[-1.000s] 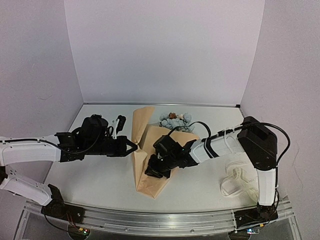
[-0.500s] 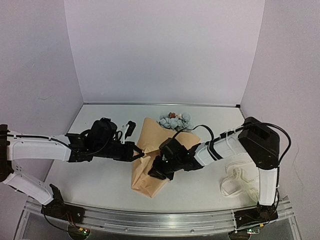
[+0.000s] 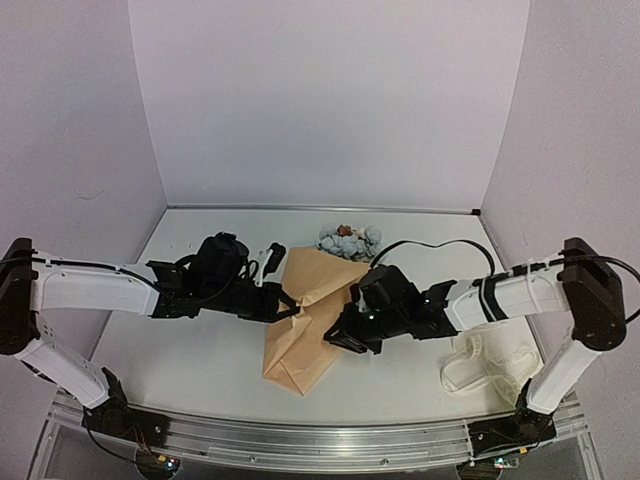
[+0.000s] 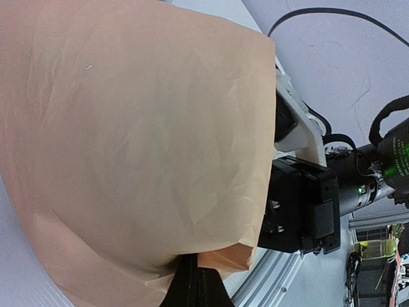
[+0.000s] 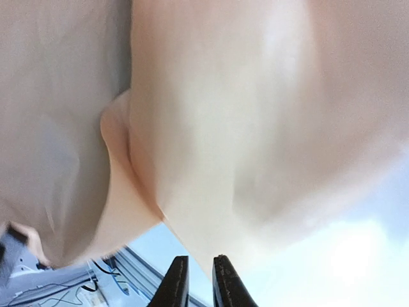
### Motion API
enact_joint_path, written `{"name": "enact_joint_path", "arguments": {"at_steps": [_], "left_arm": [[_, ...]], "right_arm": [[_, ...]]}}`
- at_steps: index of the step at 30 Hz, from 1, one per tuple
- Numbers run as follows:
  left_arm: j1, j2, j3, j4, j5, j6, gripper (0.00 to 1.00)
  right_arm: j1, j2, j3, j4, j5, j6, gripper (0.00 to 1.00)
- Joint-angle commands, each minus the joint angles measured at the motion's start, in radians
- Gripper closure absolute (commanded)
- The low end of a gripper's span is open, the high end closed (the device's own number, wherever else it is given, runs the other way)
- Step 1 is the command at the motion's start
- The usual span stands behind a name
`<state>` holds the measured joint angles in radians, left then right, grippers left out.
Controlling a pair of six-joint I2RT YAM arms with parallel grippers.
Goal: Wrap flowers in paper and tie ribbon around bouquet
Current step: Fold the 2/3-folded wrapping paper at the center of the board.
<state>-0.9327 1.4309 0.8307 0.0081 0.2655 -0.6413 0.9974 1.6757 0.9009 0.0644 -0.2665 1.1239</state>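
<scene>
matt creased kraft paper; smooth white table

— What colour is the paper?
— Plain tan-brown, with no print. The left wrist view shows it peachier, with faint creases.
— And the flowers near the table's far edge?
— Pale blue blooms, with one pinkish-brown spot among them.
— The ribbon towards the right edge?
— Cream-white. Any print on it is too small to make out.
— The table?
— Plain white. The walls are pale lilac. The left arm and right arm are white with black joints.
</scene>
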Motion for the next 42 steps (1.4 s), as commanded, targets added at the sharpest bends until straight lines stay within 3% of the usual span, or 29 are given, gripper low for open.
{"name": "enact_joint_path", "arguments": {"at_steps": [1,4,8,13,22,28,35,42], "left_arm": [[-0.009,0.044,0.068,0.0,0.042,0.031,1.0],[-0.014,0.074,0.092,-0.002,0.047,0.035,1.0],[-0.019,0.101,0.11,-0.029,0.053,0.035,1.0],[-0.028,0.121,0.125,-0.038,0.054,0.038,1.0],[-0.038,0.17,0.171,-0.093,0.039,0.063,0.99],[-0.054,0.256,0.226,-0.136,0.043,0.112,0.91],[-0.07,0.294,0.238,-0.118,0.056,0.144,0.67],[-0.071,0.301,0.231,-0.108,0.051,0.16,0.66]], "right_arm": [[-0.008,-0.146,-0.082,-0.035,0.093,-0.065,0.77],[-0.014,-0.222,-0.112,-0.042,0.128,-0.07,0.65],[-0.036,-0.293,-0.144,-0.044,0.209,-0.041,0.41],[-0.061,-0.257,-0.1,-0.03,0.266,0.043,0.24],[-0.061,-0.156,-0.097,0.072,0.356,0.309,0.15],[-0.061,-0.092,-0.149,0.166,0.393,0.388,0.13],[-0.063,-0.061,-0.177,0.228,0.399,0.372,0.15],[-0.095,-0.063,-0.163,0.247,0.333,0.272,0.24]]}}
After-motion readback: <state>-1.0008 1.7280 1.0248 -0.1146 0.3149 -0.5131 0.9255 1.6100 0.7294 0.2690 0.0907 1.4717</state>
